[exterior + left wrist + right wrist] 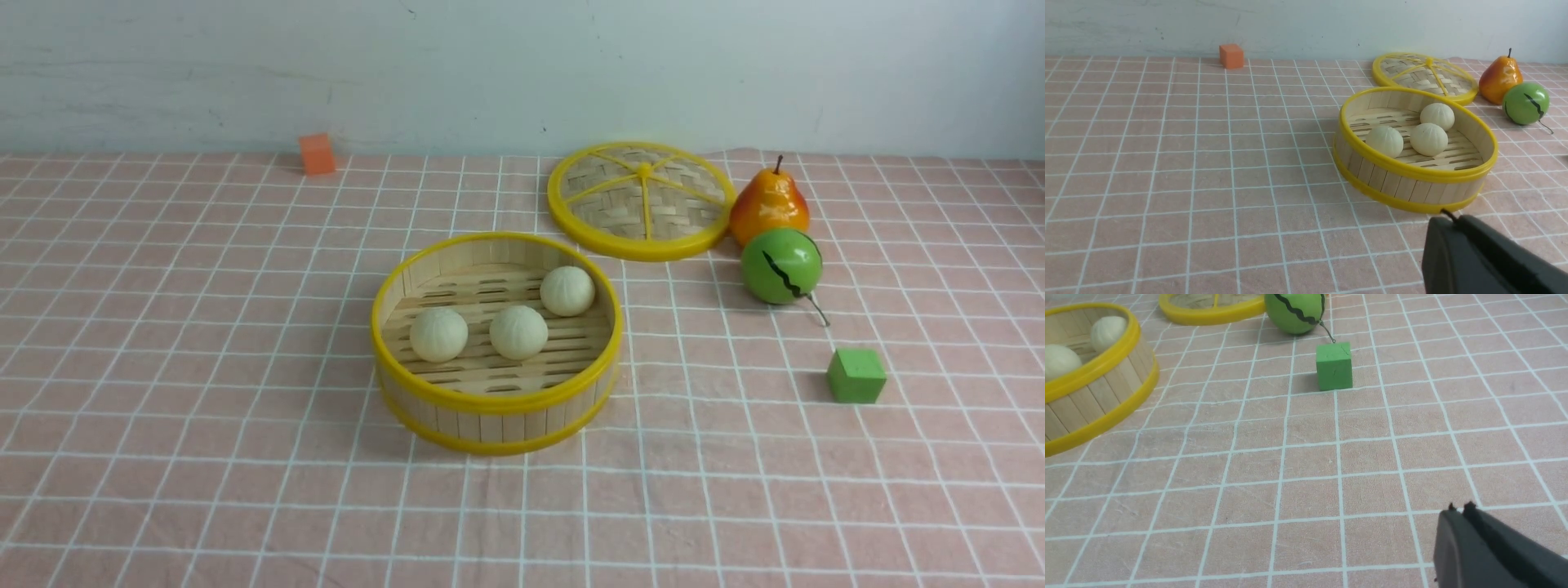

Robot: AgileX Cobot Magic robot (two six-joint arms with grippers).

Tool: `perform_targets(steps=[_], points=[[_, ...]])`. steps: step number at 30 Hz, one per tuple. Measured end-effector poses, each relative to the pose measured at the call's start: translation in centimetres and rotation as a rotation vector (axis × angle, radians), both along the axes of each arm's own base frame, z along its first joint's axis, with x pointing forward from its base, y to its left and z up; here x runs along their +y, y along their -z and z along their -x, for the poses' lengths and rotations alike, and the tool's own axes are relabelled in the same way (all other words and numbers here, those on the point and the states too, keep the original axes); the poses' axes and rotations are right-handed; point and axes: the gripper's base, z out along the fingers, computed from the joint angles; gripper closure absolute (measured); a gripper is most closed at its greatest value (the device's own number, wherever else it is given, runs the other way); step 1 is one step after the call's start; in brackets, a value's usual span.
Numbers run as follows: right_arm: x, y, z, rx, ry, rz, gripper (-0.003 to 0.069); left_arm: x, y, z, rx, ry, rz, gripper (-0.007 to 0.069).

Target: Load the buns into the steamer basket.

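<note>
Three buns in steamer basket

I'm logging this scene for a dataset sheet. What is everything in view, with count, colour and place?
buns: three, cream-white, all inside the steamer basket
steamer basket: one, bamboo with yellow rims, middle of the cloth
lid: one, woven with yellow rim, flat behind the basket toward the right
pear: one, orange-yellow, right of the lid
green ball: one, green with a black crack mark, in front of the pear
green cube: one, near right
orange cube: one, far left by the wall
tablecloth: one, pink with white grid
left gripper: black, shut, empty, well short of the basket
right gripper: black, shut, empty, over bare cloth
</note>
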Motion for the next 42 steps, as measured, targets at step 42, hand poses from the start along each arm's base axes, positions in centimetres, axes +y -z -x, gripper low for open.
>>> perform_targets(steps=[42], points=[[0.0, 0.0, 0.0, 0.002, 0.002, -0.002, 0.0599, -0.1, 11.4, -1.8, 0.142, -0.210, -0.040, 0.0638]])
